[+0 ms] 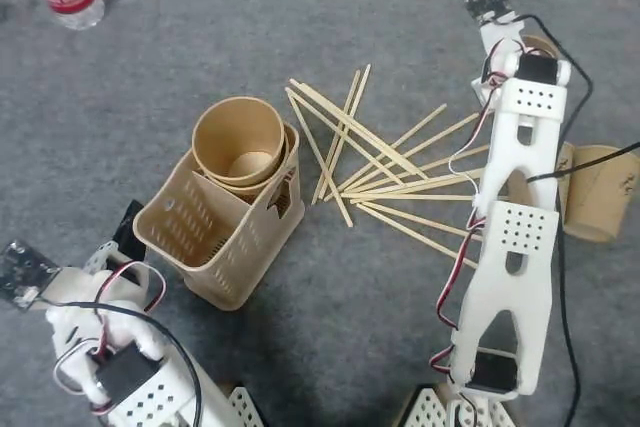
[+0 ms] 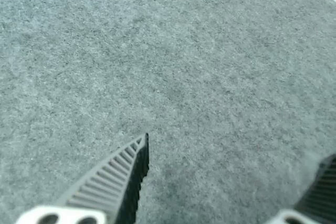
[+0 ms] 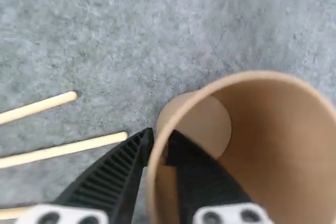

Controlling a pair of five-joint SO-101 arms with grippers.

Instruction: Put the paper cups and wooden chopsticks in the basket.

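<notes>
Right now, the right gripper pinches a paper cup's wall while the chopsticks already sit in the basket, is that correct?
Not quite: the high view shows the chopsticks scattered on the carpet beside the basket; the right gripper does pinch the paper cup.

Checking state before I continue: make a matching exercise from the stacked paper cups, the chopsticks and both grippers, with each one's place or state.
1. stacked tan paper cups
2. thin wooden chopsticks
3. left gripper
4. right gripper

A. shut on the wall of a tan paper cup
B. scattered on the grey carpet
C. in the beige plastic basket
D. open over bare carpet

Pairs: 1-C, 2-B, 3-D, 4-A
</notes>
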